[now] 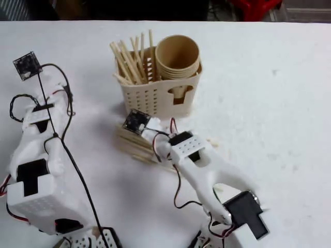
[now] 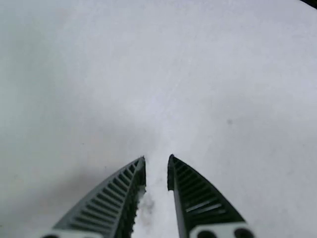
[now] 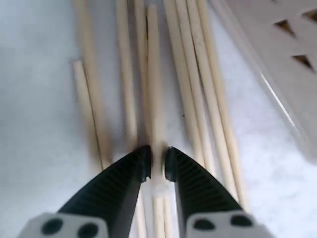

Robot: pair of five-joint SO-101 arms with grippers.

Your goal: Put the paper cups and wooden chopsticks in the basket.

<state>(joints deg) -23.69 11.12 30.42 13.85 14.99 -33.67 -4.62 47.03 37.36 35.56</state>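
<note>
The right pincer (image 3: 157, 166) was pinching one wooden chopstick (image 3: 154, 74) among the loose chopsticks (image 3: 190, 89) lying on the table on either side of its fingers. The basket (image 1: 155, 98) stood just beyond (paper cups (image 1: 177, 54) stacked inside, beside more sticks (image 1: 132, 59)). The left pincer (image 2: 157, 163) hovered over bare table (image 2: 198, 74), fingers narrowly parted, gripping nothing.

A white table (image 1: 289, 103) spreads wide, and a red object (image 1: 256, 6) sits beyond its far edge.
</note>
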